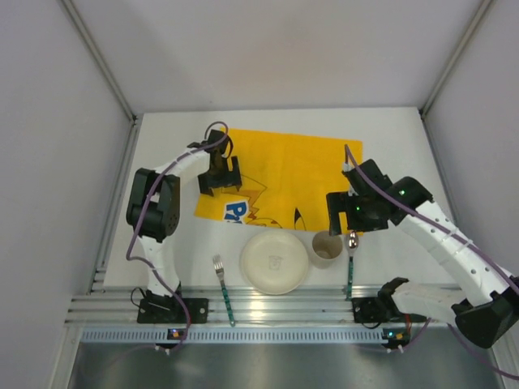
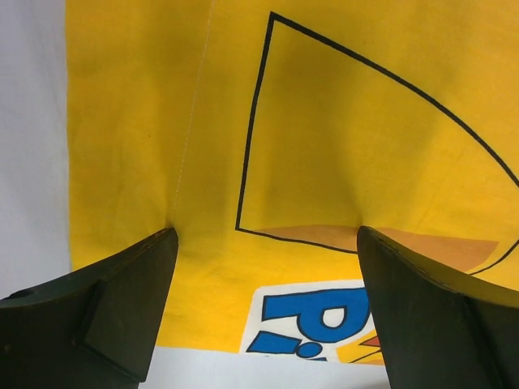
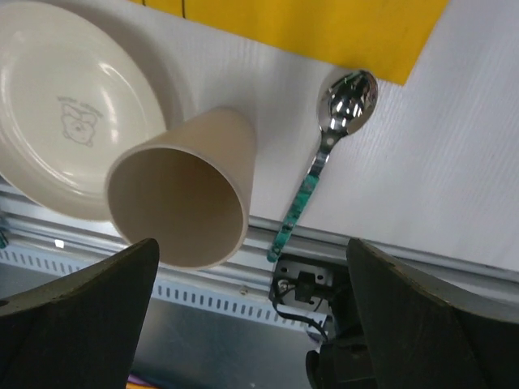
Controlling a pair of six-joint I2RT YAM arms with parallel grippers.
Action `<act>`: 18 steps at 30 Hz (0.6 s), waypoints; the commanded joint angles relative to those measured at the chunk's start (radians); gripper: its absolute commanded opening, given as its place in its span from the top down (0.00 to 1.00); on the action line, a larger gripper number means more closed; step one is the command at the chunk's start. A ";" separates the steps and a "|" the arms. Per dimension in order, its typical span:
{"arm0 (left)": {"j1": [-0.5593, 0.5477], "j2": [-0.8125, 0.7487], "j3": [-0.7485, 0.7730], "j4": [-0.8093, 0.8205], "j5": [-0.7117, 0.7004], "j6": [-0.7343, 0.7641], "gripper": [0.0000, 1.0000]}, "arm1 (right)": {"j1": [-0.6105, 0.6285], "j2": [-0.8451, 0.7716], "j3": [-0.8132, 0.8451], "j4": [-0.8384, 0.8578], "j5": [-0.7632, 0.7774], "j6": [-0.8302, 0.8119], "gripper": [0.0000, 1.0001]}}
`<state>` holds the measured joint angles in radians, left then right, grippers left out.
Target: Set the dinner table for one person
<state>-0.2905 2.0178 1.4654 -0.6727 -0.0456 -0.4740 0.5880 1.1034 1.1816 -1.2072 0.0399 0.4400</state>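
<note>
Under the yellow placemat (image 1: 284, 166) the white dinner table (image 1: 389, 142) is laid out. At the placemat's left part the left gripper (image 2: 266, 231) is held spread and empty, likely to straighten it. Off its near edge the right gripper (image 3: 251, 243), also spread, is poised over cup (image 3: 186, 203) and spoon (image 3: 324, 154). Only a blue "Pi" is legible.

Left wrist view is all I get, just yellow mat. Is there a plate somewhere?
Observer: Yes, a plate sits on the table, between the mat and the rail.
Operator: Any cup?
Observer: A cup stands upright just right of the plate.
Operator: And a fork?
Observer: The fork lies left of the plate, its handle over the rail.
</note>
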 commanded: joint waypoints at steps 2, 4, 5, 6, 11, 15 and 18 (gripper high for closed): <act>0.007 -0.099 -0.123 -0.004 -0.022 -0.038 0.02 | -0.008 0.001 -0.062 -0.028 0.020 0.017 0.00; 0.007 -0.135 -0.157 -0.002 -0.025 -0.044 0.03 | -0.008 0.010 -0.074 -0.003 0.025 0.013 0.00; 0.007 -0.142 -0.162 -0.005 -0.025 -0.046 0.03 | -0.008 0.018 -0.088 0.006 0.026 0.008 0.00; 0.007 -0.149 -0.163 -0.007 -0.028 -0.049 0.03 | -0.010 0.021 -0.095 0.018 0.026 0.006 0.00; 0.007 -0.185 -0.122 -0.044 -0.033 -0.061 0.02 | -0.010 0.055 -0.155 0.115 0.005 -0.012 0.32; 0.007 -0.199 -0.012 -0.093 -0.042 -0.064 0.02 | -0.008 0.107 -0.181 0.167 -0.011 -0.038 0.63; 0.007 -0.200 0.073 -0.143 -0.050 -0.054 0.02 | -0.010 0.147 -0.154 0.170 -0.020 -0.058 0.87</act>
<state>-0.2886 1.8870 1.4361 -0.7658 -0.0727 -0.5255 0.5861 1.2282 1.0004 -1.1053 0.0315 0.4038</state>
